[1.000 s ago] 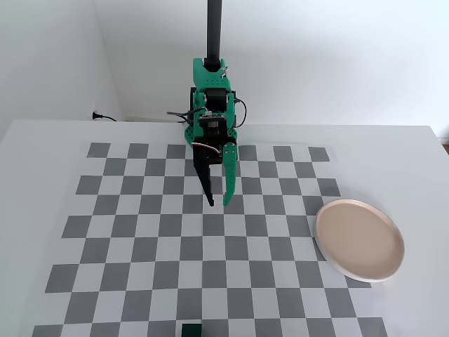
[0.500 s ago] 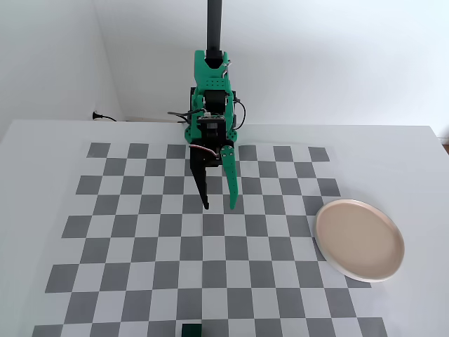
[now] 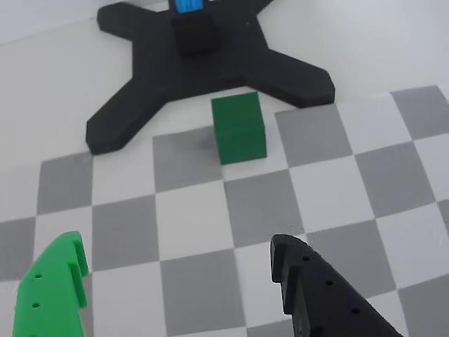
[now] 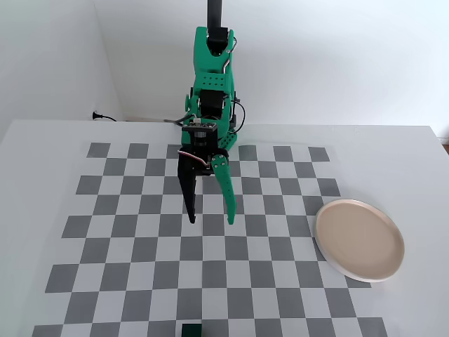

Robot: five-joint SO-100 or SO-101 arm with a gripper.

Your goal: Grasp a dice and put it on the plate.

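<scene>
The dice (image 3: 239,128) is a small dark green cube on the checkerboard, well ahead of my fingers in the wrist view. In the fixed view it (image 4: 191,331) sits at the bottom edge, partly cut off. My gripper (image 3: 179,246) is open and empty, with a green finger on the left and a black finger on the right. In the fixed view the gripper (image 4: 210,220) points down over the middle of the board, far from the dice. The beige-pink plate (image 4: 359,239) lies at the right edge of the board, empty.
A black cross-shaped stand (image 3: 203,63) rests on the white table just beyond the dice, with a blue part (image 3: 189,5) on top. The checkerboard mat (image 4: 140,232) covers most of the table. White walls stand behind the arm's base (image 4: 210,105).
</scene>
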